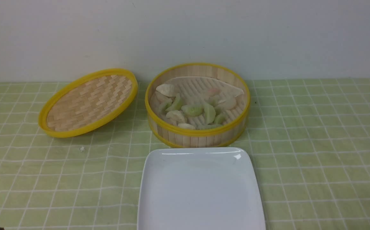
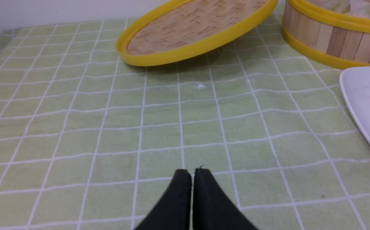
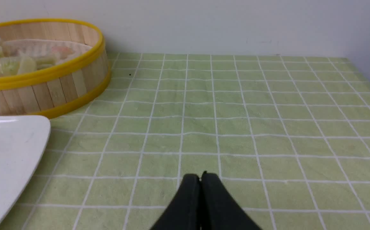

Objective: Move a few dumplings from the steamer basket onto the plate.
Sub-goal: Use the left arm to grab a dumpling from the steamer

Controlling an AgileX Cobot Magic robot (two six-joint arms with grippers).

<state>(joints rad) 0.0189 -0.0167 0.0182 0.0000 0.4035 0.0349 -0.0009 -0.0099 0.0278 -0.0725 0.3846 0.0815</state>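
On the green-checked desk [image 1: 315,143], the left arm's jaws are clenched on nothing near the tilted lid [image 1: 88,103], the dumplings [image 1: 192,110] lie in the steamer basket [image 1: 197,135] just behind the white plate [image 1: 200,191], and the right arm's jaws are clenched too.

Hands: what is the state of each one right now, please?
Left hand: closed, holding nothing.
Right hand: closed, holding nothing.

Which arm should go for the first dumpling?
Probably right: the right gripper has open cloth up to the steamer basket; the left gripper has the propped lid alongside its route. Both jaws shut.
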